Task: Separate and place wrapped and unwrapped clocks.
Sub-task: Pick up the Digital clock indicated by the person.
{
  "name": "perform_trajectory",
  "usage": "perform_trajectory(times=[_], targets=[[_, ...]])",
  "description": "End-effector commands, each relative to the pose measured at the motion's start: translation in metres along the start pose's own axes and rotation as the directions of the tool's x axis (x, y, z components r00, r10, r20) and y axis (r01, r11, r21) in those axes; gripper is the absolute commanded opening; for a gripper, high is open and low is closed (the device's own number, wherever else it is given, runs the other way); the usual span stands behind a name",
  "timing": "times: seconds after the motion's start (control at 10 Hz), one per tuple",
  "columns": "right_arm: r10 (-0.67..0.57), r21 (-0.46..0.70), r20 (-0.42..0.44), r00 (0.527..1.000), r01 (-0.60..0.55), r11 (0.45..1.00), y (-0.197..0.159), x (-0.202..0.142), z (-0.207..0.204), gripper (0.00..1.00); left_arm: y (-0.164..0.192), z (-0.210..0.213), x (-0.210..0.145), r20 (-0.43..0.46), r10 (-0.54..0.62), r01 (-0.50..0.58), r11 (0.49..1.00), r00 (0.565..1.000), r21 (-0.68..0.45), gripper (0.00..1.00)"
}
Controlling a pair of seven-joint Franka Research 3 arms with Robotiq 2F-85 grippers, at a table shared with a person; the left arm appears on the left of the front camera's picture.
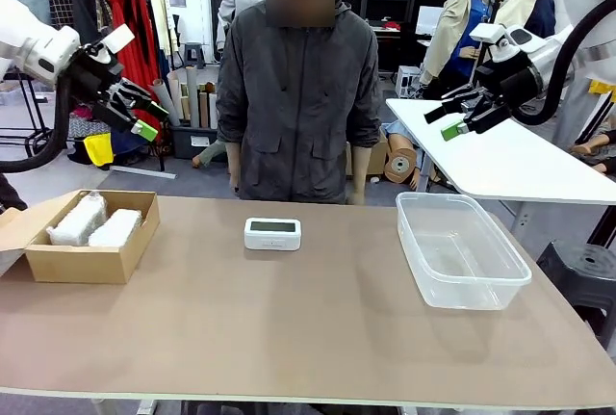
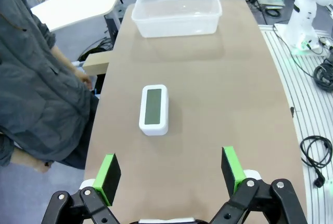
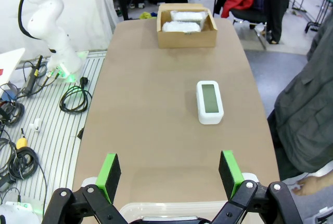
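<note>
The brown surface (image 1: 318,328) has a person (image 1: 294,78) standing at its far edge. On the robot's right sits a clear tub (image 1: 409,246), on its left an open cardboard box (image 1: 82,263). Two bubble-wrapped bundles (image 1: 79,220) (image 1: 115,228) lie side by side in the box. The bare clock (image 1: 272,233) lies screen up near the far edge, between box and tub, apart from both. The left fingers (image 2: 109,177) and right fingers (image 3: 230,173) are spread wide above the surface, grasping nothing.
</note>
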State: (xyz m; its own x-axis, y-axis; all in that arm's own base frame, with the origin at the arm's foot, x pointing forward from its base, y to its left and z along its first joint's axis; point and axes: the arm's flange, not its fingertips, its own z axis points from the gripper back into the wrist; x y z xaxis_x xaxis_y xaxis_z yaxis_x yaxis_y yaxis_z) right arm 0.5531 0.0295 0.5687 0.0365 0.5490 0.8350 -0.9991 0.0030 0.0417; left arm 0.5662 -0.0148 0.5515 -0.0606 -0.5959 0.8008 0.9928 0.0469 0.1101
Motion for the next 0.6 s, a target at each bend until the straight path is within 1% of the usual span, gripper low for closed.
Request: perform_trajectory(times=[0.0,0.5], targets=[[0.004,-0.002,-0.002,1.000,-0.004,1.000,0.0004,0.0014,0.0011,1.00,-0.0004,0.0006,-0.0001,-0.007,-0.004,0.004,1.000,1.000,-0.005,1.00],[0.004,-0.002,-0.002,1.000,-0.004,1.000,0.0004,0.0014,0.0011,1.00,-0.0004,0.0006,-0.0001,-0.007,-0.004,0.004,1.000,1.000,-0.005,1.00]])
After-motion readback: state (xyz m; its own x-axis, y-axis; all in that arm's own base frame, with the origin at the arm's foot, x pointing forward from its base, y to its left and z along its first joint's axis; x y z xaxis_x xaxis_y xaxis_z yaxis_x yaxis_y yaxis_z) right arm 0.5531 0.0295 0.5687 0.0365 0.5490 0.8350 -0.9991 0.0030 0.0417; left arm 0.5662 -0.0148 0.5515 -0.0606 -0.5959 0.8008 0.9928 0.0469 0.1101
